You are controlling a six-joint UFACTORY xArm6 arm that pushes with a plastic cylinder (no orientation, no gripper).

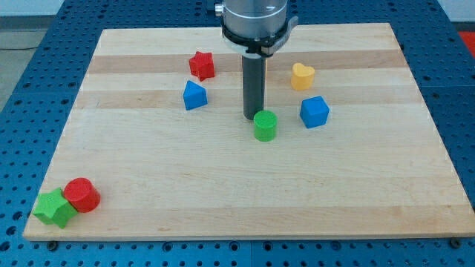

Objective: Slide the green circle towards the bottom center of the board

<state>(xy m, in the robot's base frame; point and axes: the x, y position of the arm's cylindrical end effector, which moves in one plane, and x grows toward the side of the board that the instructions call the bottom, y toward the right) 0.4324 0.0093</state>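
Observation:
The green circle (265,125), a short green cylinder, stands near the middle of the wooden board (245,200). My tip (252,119) is at the end of the dark rod, just above and to the left of the green circle, touching or almost touching its upper-left side.
A blue cube (314,112) lies right of the green circle, a yellow heart (302,76) above that. A blue block (194,96) and a red star (201,65) lie up left. A red cylinder (82,195) and a green star (54,208) sit at the bottom left corner.

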